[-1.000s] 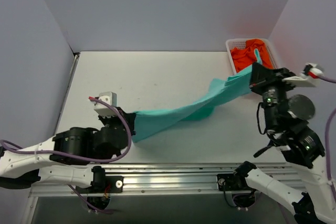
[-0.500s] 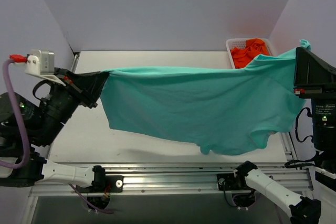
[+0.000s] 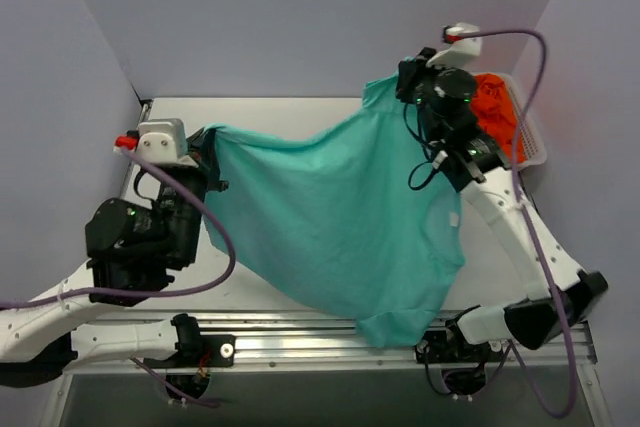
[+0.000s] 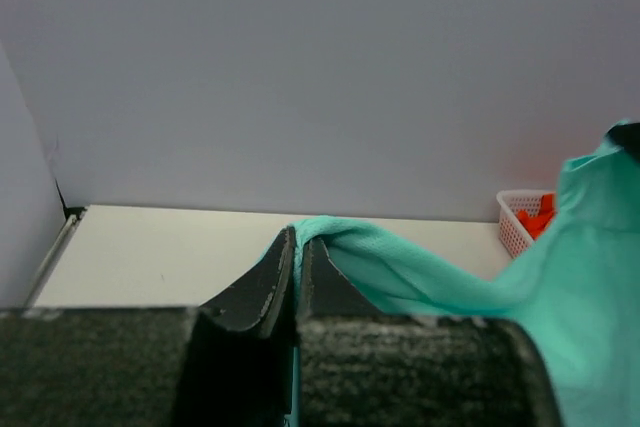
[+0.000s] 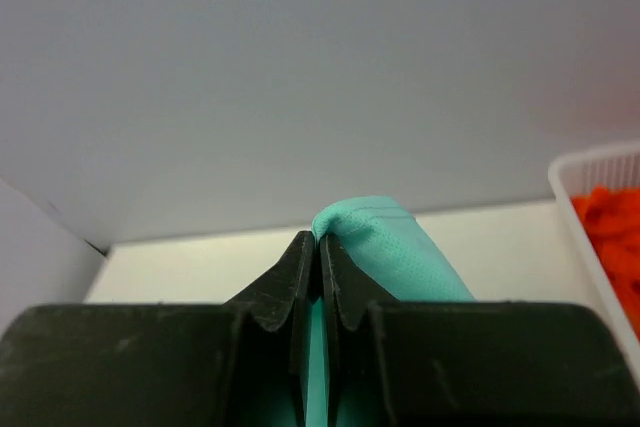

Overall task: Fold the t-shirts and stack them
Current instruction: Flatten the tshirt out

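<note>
Top external: teal t-shirt point(image 3: 340, 217) spread above desk point(image 3: 270, 112), pinched tight by left end effector point(image 3: 211, 139) and right end effector point(image 3: 401, 82), probably for laying flat.

This is looking like a robotics lab cell to me: plain grey panels point(image 3: 300, 17) are boxing in a white table point(image 3: 280, 117), the left arm point(image 3: 130, 237) and right arm point(image 3: 500, 207) are sitting bolted to an aluminium rail point(image 3: 300, 352), and purple cables point(image 3: 510, 31) are looping around.
</note>
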Available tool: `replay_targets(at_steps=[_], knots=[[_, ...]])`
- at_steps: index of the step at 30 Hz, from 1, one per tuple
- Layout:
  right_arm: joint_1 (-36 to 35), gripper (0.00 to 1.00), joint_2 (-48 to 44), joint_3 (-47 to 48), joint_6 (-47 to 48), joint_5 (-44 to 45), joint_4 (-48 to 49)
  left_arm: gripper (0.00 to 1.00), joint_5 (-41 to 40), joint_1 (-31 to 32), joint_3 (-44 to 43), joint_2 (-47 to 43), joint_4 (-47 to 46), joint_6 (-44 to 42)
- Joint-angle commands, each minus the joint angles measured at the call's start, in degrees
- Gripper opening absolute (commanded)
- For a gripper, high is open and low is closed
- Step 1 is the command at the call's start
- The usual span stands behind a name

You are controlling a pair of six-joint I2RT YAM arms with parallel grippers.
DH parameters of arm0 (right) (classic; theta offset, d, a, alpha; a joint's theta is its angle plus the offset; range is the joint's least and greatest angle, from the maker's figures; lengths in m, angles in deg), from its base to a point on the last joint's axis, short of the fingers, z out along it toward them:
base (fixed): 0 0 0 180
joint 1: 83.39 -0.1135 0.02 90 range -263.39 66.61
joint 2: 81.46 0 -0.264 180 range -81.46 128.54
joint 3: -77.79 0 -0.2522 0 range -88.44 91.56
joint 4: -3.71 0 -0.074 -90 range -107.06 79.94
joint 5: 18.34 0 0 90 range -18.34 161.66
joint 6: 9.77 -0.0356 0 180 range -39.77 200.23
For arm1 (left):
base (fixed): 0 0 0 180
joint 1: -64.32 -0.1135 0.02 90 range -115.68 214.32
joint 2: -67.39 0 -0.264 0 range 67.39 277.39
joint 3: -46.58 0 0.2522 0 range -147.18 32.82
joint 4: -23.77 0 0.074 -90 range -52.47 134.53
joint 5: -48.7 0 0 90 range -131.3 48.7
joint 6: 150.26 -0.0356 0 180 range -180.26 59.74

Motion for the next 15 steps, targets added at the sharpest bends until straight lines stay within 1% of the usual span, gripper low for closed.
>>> replay_targets(at_steps=[1,2,3,4,5,6,7,8,9,10,11,12,13,14,15], knots=[[0.1,0.0,3.1,-3.2,-0.8,3.2,6.6,0.02,13.0,-12.3,0.3,1.8,11.0,14.5],[0.1,0.0,4.4,-4.3,-0.7,3.3,7.9,0.02,17.5,-21.3,1.1,2.9,12.5,20.9],[0.2,0.0,5.1,-6.1,-0.6,3.8,9.2,0.02,21.4,-25.8,1.7,4.2,13.5,23.7],[0.2,0.0,6.2,-6.6,-0.5,4.4,11.1,0.02,29.4,-30.2,2.3,5.9,14.5,25.9],[0.4,0.0,9.4,-6.8,-0.2,5.1,11.7,0.02,34.2,-34.6,2.4,10.0,14.7,30.0],[0.9,0.0,11.5,-5.7,0.1,5.8,12.0,0.02,38.8,-42.7,2.4,12.2,14.3,31.5],[1.3,0.0,14.3,-4.6,0.1,5.9,12.0,0.02,45.8,-46.1,2.6,17.8,12.8,32.9],[1.6,0.0,20.0,-3.5,0.1,6.0,12.0,0.02,48.6,-49.3,2.4,21.2,12.0,35.3],[2.1,0.0,23.1,-2.1,-0.1,6.0,11.8,0.02,50.7,-54.4,2.0,24.5,11.1,36.2],[2.3,0.0,26.2,0.7,-0.1,6.9,11.7,0.02,52.5,-56.5,1.7,28.3,9.4,37.0],[2.4,0.0,32.2,2.3,-0.2,7.9,11.6,0.02,56.1,-58.6,0.4,35.6,7.2,38.9],[3.0,0.0,34.9,3.9,-0.3,8.6,11.5,0.02,57.5,-61.7,-0.4,39.1,6.2,39.5],[3.3,0.0,37.6,7.4,-0.6,9.5,11.1,0.02,58.6,-63.0,-1.2,46.2,4.2,40.2],[3.8,0.0,42.6,9.1,-0.9,9.8,11.0,0.02,61.3,-64.1,-3.4,49.6,3.4,41.2],[4.5,0.0,44.9,10.8,-0.8,9.5,11.1,0.02,62.2,-64.9,-4.5,52.4,1.8,41.6]])
